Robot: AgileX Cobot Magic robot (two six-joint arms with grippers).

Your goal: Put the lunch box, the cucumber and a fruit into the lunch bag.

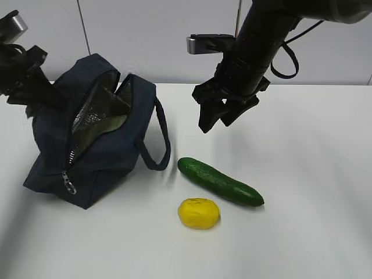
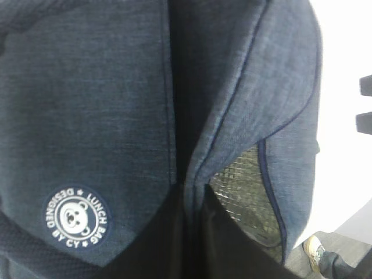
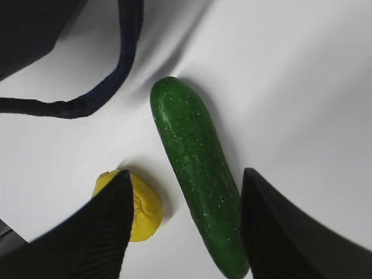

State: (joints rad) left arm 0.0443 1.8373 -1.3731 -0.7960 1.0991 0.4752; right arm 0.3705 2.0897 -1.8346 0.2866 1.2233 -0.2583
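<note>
On the white counter [image 1: 302, 174], left, the boxy navy fabric lunch bag [image 1: 99, 139] gapes unzipped, its round white logo [image 2: 77, 217] reading "DESIGNED BY CY LUNCH BAG". Right pincer [image 3: 183, 226] hangs parted over the long dark green cucumber [image 1: 220, 181] beside the small yellow oval fruit [image 1: 199, 213]; left pincer is shut.

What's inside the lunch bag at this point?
Through the open zipper of the lunch bag only silver foil lining shows, with a greenish patch low in the opening that I cannot identify. The bottom is hidden. The cucumber and lemon lie on the table.
</note>
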